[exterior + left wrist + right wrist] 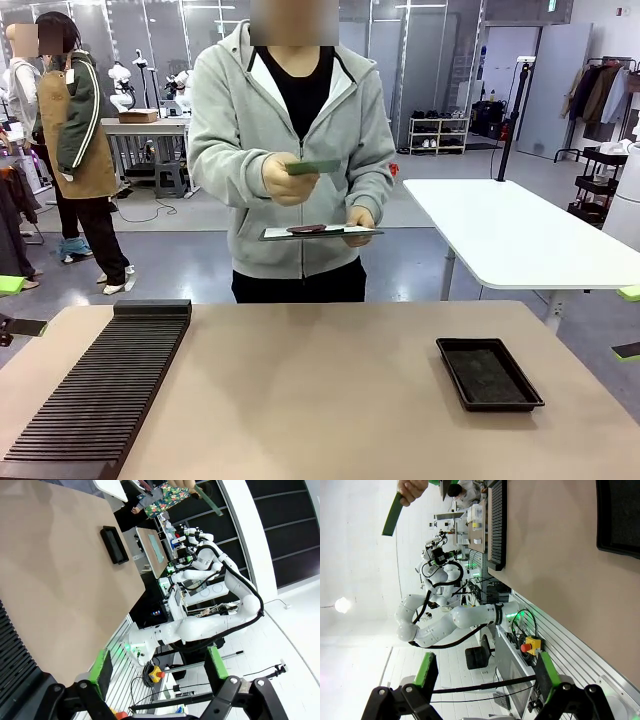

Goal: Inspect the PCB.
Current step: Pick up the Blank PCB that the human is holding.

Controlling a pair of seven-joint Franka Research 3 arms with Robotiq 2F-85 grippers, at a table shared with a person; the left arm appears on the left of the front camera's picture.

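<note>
Pinching the green PCB point(320, 167), a person's hand point(284, 182) holds it level.

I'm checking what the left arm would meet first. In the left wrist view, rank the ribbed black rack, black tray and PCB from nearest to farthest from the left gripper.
From the left gripper:
1. Ribbed black rack, lower left, beside it.
2. Black tray, farther up on the table.
3. PCB, at the top, held up past the table's far side.
</note>
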